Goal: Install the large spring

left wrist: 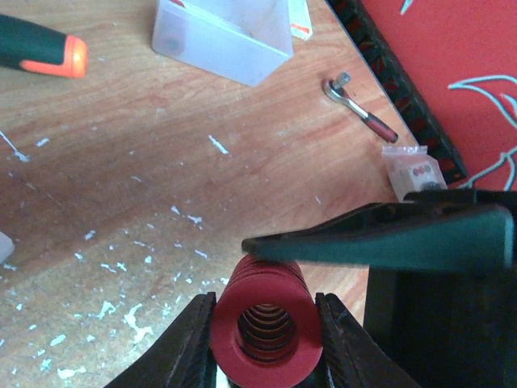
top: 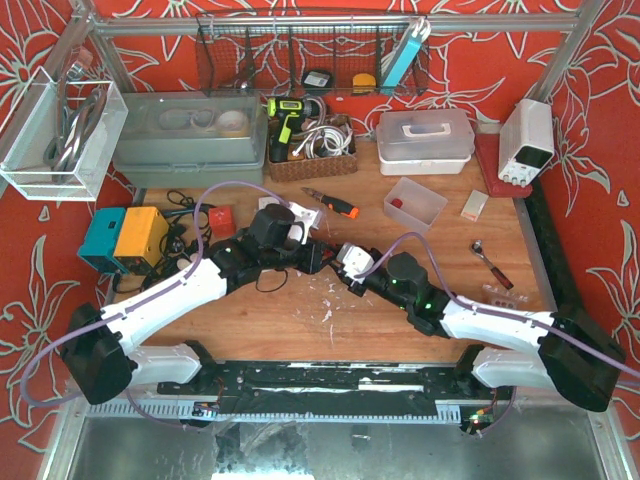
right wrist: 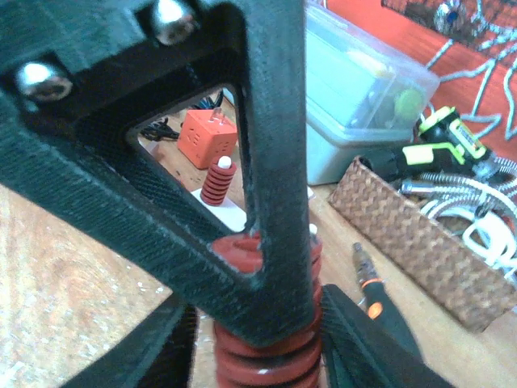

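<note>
The left claw (left wrist: pixel 264 305) is closed narrow on the large red coil spring (left wrist: pixel 262 335), a finger pressed to each side, the coil's open end facing its wrist camera. The right claw (right wrist: pixel 258 335) is opening around the same spring crosswise, over the wooden bench (left wrist: pixel 121 178). Beyond the right claw stands a smaller red spring (right wrist: pixel 218 182) on a white base (right wrist: pixel 230 214)
</note>
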You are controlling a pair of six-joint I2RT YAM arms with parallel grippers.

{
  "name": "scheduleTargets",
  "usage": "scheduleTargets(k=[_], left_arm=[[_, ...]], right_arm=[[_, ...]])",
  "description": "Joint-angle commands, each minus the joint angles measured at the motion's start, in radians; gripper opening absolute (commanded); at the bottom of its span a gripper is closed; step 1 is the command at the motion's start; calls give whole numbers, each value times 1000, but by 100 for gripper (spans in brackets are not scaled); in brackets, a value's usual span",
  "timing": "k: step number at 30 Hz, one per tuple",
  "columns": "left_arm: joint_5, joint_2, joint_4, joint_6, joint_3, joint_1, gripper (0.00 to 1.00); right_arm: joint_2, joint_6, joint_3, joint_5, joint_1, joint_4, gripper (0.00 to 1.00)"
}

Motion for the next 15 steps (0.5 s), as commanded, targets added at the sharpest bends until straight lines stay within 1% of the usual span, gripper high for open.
scheduleTargets(k=[1,5,6,11,12,15], left_arm=[[-76,-35,69,-11,1,5,0],[-178,-29,63,2,11,21,0],[-205,-27,62,5,15,25,0],[-330,0,49,29,35,59,0],[-348,8,46,34,40,68,0],[-392,39,44,44,56,106,0]], right_arm=[[8,25,24,44,10,4,53],[7,68,37,128,11,-18,80],[6,89,43,165,10,-27,84],[1,235,123,347,-5,-182,97],[-3,262,135,369,-12,-230,98],[-3,353,154,410,-52,-292,99]])
